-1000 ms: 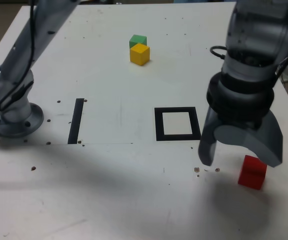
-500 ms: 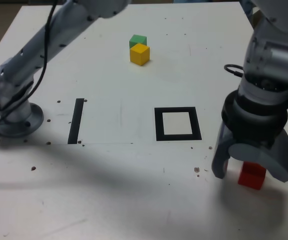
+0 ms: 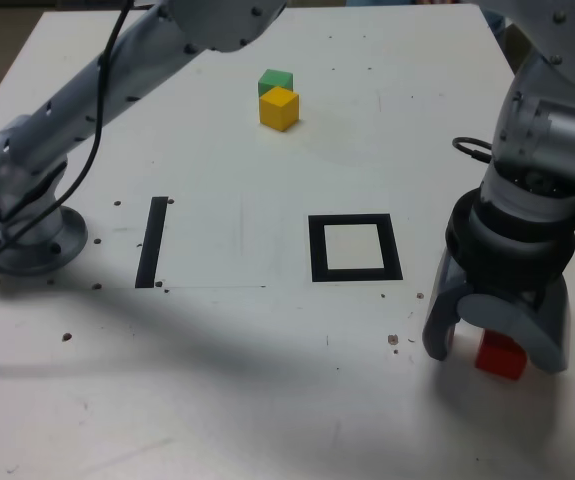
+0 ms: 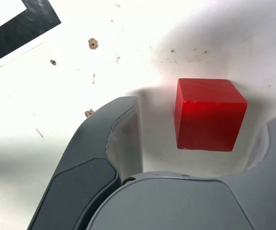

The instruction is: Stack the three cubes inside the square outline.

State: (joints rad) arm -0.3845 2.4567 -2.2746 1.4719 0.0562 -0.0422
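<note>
Claw [image 3: 494, 352] wide, straddling red cube [image 3: 499, 354] lower right of exterior view; wrist view shows gaps both sides of red cube [image 4: 210, 114].

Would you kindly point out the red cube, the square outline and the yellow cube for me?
red cube [image 4: 210, 114], wrist view, centre of its near face.
square outline [image 3: 317, 250], exterior view, the black tape's left side.
yellow cube [image 3: 279, 108], exterior view, middle of the cube.
</note>
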